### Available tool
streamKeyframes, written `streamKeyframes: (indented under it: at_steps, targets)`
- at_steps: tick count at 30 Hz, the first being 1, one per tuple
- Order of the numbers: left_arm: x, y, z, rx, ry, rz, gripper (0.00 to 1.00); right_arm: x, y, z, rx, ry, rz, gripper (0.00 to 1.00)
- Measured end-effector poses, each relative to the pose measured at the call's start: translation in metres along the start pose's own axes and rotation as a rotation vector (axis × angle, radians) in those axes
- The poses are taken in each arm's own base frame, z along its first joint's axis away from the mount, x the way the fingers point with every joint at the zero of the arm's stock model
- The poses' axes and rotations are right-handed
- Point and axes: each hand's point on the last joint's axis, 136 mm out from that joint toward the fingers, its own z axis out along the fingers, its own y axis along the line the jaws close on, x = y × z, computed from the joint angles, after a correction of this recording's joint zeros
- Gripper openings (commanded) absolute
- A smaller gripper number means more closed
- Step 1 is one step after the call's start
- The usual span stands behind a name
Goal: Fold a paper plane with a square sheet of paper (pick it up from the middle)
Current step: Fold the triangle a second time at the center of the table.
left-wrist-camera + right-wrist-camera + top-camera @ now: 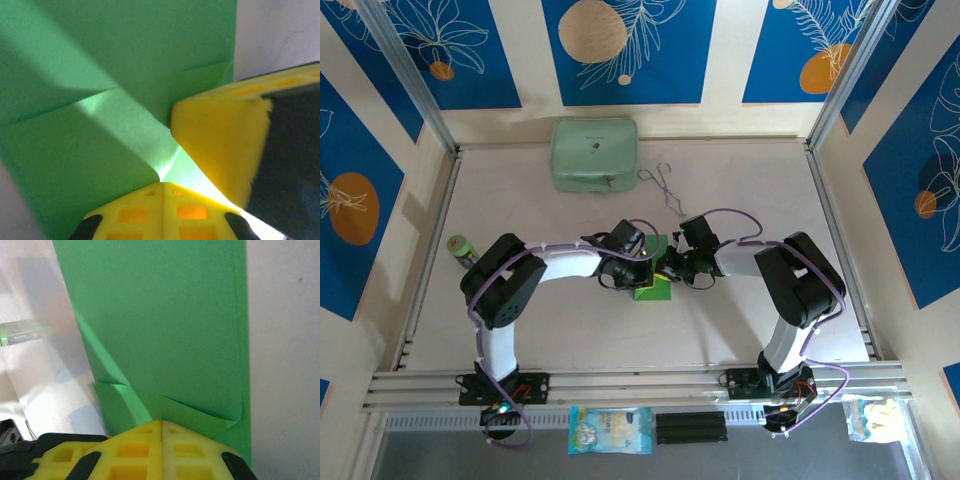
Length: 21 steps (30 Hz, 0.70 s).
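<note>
Both arms bent inward; left end effector (163,186) and right end effector (161,424) seemingly clamped on green paper (160,315)

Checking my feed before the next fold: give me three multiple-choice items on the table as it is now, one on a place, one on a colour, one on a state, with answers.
1. Where on the table is the pale mint-green rectangular case?
A) at the far edge
B) at the near edge, by the arm bases
C) under the right arm

2. What colour are the left gripper's fingers?
A) red
B) yellow
C) white

3. What state is the thin bright green paper sheet in?
A) flat, untouched
B) crumpled into a ball
C) creased, pinched by the left gripper and right gripper

Answers: 1 A, it sits by the back wall in the top view. 2 B, yellow plastic shows in the left wrist view. 3 C, fold lines show and both grippers are shut on it.
</note>
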Motion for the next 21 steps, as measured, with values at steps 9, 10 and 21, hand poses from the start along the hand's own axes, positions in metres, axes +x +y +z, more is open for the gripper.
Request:
streamKeyframes:
  at_steps: [9,10,21]
  targets:
    - [0.001,0.001,0.001,0.023,-0.021,0.015,0.0,-0.002,-0.001,0.0,0.0,-0.004,0.003,0.01]
    - [0.003,0.002,0.0,0.028,-0.03,0.019,0.01,-0.002,-0.002,-0.001,0.0,-0.003,0.005,0.01]
    - [0.044,0.025,-0.019,0.061,-0.022,-0.022,0.1,0.001,0.0,0.002,-0.006,0.032,-0.008,0.01]
